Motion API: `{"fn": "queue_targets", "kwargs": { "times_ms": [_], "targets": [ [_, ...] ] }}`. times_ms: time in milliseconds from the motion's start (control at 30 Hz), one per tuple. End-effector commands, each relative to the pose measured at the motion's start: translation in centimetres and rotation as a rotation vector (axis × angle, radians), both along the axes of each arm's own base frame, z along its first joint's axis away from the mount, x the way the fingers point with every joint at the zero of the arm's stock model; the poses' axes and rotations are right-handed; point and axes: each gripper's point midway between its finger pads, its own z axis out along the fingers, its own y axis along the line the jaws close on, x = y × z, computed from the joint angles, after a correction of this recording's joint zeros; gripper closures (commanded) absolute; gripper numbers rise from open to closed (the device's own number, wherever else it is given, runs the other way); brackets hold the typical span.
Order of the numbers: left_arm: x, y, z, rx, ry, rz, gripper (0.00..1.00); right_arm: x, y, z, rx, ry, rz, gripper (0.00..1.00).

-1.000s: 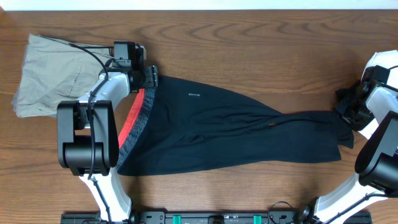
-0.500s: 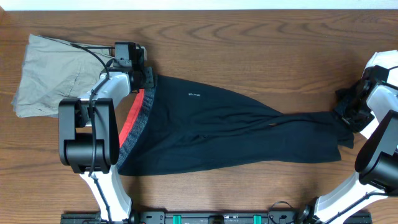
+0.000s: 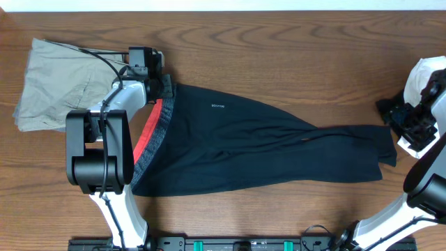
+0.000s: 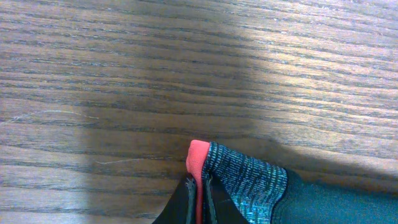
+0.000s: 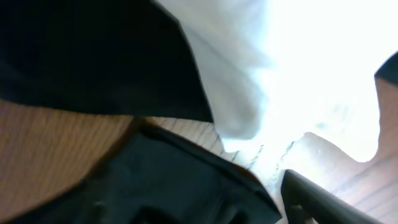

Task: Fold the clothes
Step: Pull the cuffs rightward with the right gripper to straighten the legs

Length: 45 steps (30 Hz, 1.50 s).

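Across the middle of the table [image 3: 279,49] the leggings [image 3: 251,146] lie flat and spread out. Their waistband [image 3: 157,129] is at the left and both legs run off to the right, where the hems end near the right gripper [image 3: 398,122]. A small white logo [image 3: 218,107] shows near the waist. At the far corner of the waistband sits the left gripper [image 3: 166,86]. Its wrist view shows the dark fingers [image 4: 186,208] pinched tight on the red-and-grey edge, right at the corner, with bare wood beyond. Over on the right, that gripper stands wide open, but I cannot tell whether it has any cloth, since its wrist view is a blur of black fabric and white glare. Khaki trousers [image 3: 56,84] lie rumpled at the left end, just beyond the left arm.
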Motion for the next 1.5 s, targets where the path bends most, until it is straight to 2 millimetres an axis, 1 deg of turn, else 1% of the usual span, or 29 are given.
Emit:
{"fn": "queue_targets", "kwargs": {
  "times_ms": [0,100,233,367,533,767,1067,1333,1467],
  "targets": [
    [0.0,0.5,-1.1,0.027,0.021,0.008,0.94,1.0,0.4,0.7,0.037,-0.061,-0.008,0.31],
    [0.0,0.5,-1.1,0.027,0.021,0.008,0.94,1.6,0.7,0.6,0.057,-0.088,-0.003,0.31],
    [0.0,0.5,-1.1,0.027,0.021,0.009,0.94,2.1,0.7,0.3,0.039,-0.101,0.006,0.31],
    [0.0,0.6,-1.1,0.027,0.021,0.009,0.94,1.7,0.2,-0.3,0.009,-0.084,0.002,0.31],
    [0.0,0.5,-1.0,0.027,0.017,0.009,0.94,1.9,0.6,-0.8,0.031,-0.090,0.006,0.41],
    [0.1,0.5,-1.0,0.027,0.016,0.009,0.94,2.3,0.7,-0.9,0.031,-0.102,0.011,0.41],
    [0.0,0.6,-1.0,0.027,0.017,0.009,0.94,2.5,2.0,-3.0,0.099,-0.081,0.015,0.42],
    [0.1,0.6,-1.0,0.027,0.016,0.009,0.94,2.4,2.1,-3.9,0.110,-0.063,0.012,0.42],
    [0.1,0.6,-1.0,0.027,0.017,0.009,0.94,2.3,2.2,-4.3,0.115,-0.057,0.011,0.44]
  ]
}}
